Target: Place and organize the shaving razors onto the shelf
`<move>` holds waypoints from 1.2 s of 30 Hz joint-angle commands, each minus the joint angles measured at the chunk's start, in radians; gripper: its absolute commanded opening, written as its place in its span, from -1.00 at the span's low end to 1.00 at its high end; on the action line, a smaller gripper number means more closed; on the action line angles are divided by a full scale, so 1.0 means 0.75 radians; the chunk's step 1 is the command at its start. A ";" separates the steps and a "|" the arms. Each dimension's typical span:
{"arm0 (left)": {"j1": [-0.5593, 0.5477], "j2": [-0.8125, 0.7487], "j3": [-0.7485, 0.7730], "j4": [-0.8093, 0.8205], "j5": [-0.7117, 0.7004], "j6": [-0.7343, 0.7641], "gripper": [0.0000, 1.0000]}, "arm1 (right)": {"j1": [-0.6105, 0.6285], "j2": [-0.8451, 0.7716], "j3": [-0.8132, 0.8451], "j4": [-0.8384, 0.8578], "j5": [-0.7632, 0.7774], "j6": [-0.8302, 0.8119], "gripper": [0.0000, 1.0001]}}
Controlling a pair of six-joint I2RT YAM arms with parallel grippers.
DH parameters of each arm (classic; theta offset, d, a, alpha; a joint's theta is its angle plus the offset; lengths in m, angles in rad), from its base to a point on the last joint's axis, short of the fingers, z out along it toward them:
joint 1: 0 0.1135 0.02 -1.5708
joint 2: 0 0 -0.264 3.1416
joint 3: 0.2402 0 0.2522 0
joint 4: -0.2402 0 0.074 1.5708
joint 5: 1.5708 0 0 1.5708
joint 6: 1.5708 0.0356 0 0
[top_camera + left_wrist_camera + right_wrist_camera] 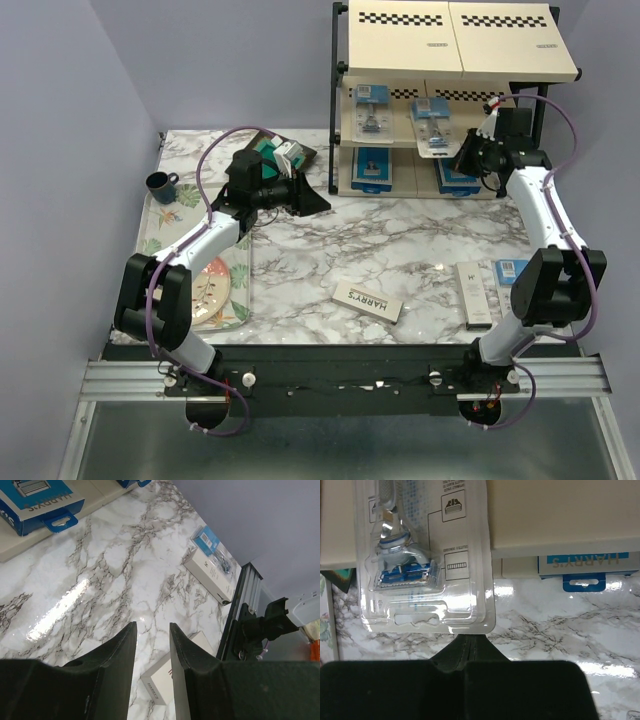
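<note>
The shelf (pixel 455 45) stands at the back right. Its middle board holds a blister pack (pixel 370 107) and a second blister pack (pixel 433 130) that overhangs the front edge. My right gripper (pixel 462 158) is shut on the near rim of this overhanging pack (pixel 425 560), fingertips (pixel 470 639) pressed together. Two dark-blue boxes (pixel 370 170) (pixel 458 178) lie on the bottom board. On the table lie a white HARRY'S box (pixel 368 300), a second white box (pixel 473 293) and a third blister pack (pixel 512 270). My left gripper (pixel 318 203) is open and empty above the table (pixel 152 625).
A floral tray (pixel 165 225) at the left holds a dark mug (pixel 160 183) and a plate (pixel 210 290). A dark square frame with green centre (pixel 285 155) lies behind the left arm. The left wrist view shows the white box (pixel 160 682) below the fingers and the table's front rail (pixel 240 610).
</note>
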 commanded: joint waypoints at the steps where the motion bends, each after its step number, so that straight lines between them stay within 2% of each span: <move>1: 0.007 -0.015 0.002 0.009 -0.021 0.008 -0.19 | 0.005 0.058 0.068 0.069 0.038 0.111 -0.99; 16: 0.007 -0.011 0.025 -0.040 -0.023 0.041 -0.19 | 0.054 0.054 0.048 0.116 -0.106 0.218 -0.99; 31: 0.007 -0.056 -0.010 -0.077 -0.033 0.074 -0.19 | 0.099 0.099 0.079 0.153 -0.067 0.344 -0.99; 36: 0.007 -0.060 -0.004 -0.100 -0.037 0.094 -0.19 | 0.099 0.127 0.130 0.112 0.046 0.396 -0.99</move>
